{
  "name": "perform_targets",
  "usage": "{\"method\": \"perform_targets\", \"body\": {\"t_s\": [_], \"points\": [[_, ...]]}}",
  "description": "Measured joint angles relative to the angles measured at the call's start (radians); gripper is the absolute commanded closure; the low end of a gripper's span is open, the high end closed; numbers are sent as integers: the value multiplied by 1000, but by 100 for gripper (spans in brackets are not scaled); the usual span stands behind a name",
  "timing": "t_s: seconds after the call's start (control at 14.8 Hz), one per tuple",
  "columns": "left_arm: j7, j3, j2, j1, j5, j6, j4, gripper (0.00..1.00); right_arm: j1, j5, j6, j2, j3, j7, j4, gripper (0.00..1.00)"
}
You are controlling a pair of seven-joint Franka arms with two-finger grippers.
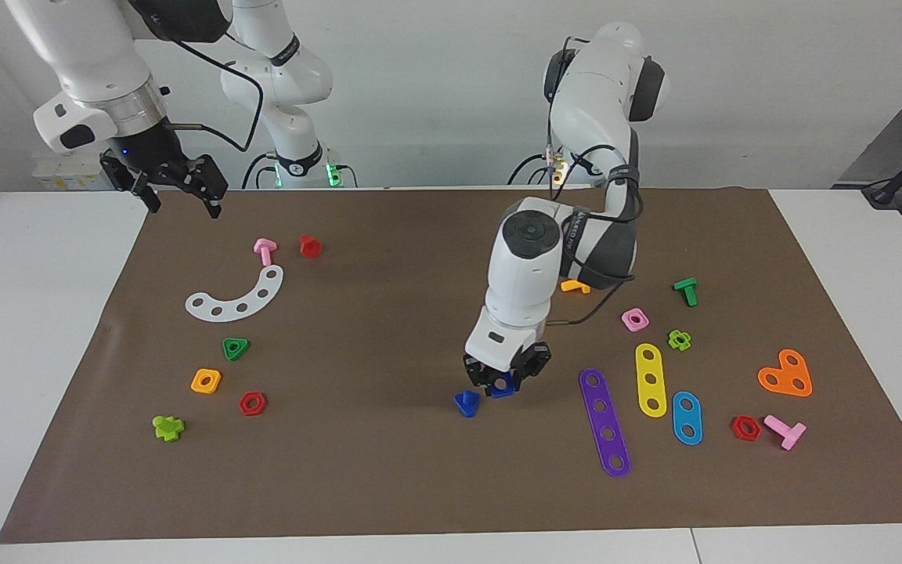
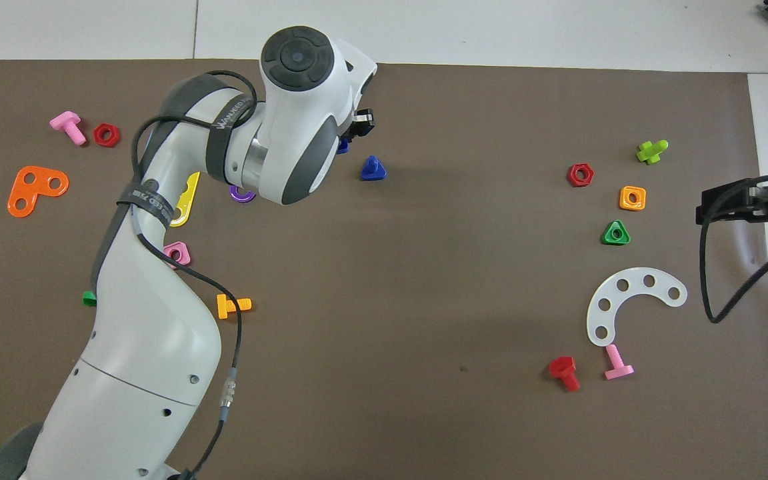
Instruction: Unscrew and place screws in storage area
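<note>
A blue screw point(image 1: 466, 403) with a triangular head lies on the brown mat near its middle; it also shows in the overhead view point(image 2: 372, 169). My left gripper point(image 1: 506, 379) hangs well above the mat beside the screw, toward the left arm's end, and is shut on a small blue nut point(image 1: 503, 385) point(image 2: 343, 145). The storage area is the mat around the green triangle point(image 1: 236, 348), orange square point(image 1: 206, 381), red hexagon point(image 1: 252, 403) and white curved strip point(image 1: 236, 296). My right gripper point(image 1: 177, 190) waits open over the mat's edge by that area.
Purple point(image 1: 604, 421), yellow point(image 1: 651, 379) and blue point(image 1: 687, 417) strips lie close to the left gripper, toward the left arm's end. An orange bolt point(image 2: 233, 305), a pink nut point(image 1: 634, 319) and a green bolt point(image 1: 686, 291) lie nearer the robots. Pink point(image 1: 265, 250) and red point(image 1: 309, 246) bolts lie by the white strip.
</note>
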Motion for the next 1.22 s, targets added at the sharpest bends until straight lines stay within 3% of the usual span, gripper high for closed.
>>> {"method": "perform_targets", "body": {"t_s": [0.27,0.61,0.74,0.88,0.95,1.01,1.15,1.22], "points": [[217,-1,-75,110,-3,-25,-96,54,0,0,0,0,0,0,0,0],[436,-1,-214,179,-6,11,-414,54,31,21,143,14,14,-1,-27,0],[477,0,-266,192,-7,39,-534,53,86,59,226,66,19,37,-35,0],[494,-1,-309,194,-7,50,-623,52,152,85,317,172,26,111,7,0],[502,-3,-326,194,-7,58,-660,48,191,97,384,246,31,150,46,0],[510,-3,-341,194,-7,68,-694,36,234,108,471,324,41,190,83,0],[521,-2,-361,198,-7,110,-752,4,336,110,670,471,55,264,128,0],[524,-2,-367,200,-7,127,-772,0,385,109,768,541,56,292,139,0]]}}
